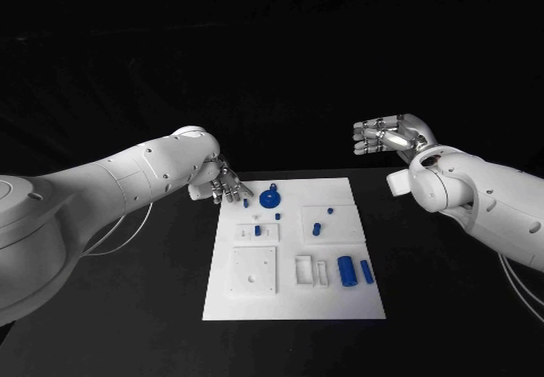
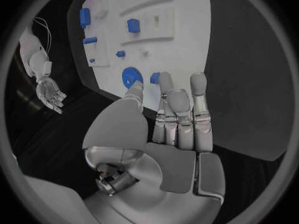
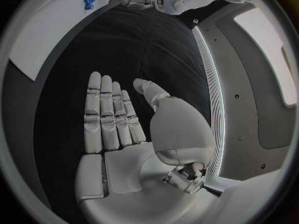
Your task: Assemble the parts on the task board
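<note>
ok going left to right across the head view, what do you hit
left arm → left hand at the board's far left corner → blue disc → task board → right hand, raised off the table → right arm

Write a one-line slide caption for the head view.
Left hand hovers at the far left corner of the white task board near the blue disc; right hand raised, fingers empty.

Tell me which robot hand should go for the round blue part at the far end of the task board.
Left. The left robot hand hovers open at the task board's far left corner, right beside the round blue part. The right robot hand is raised, open, well off the board's far right side.
</note>
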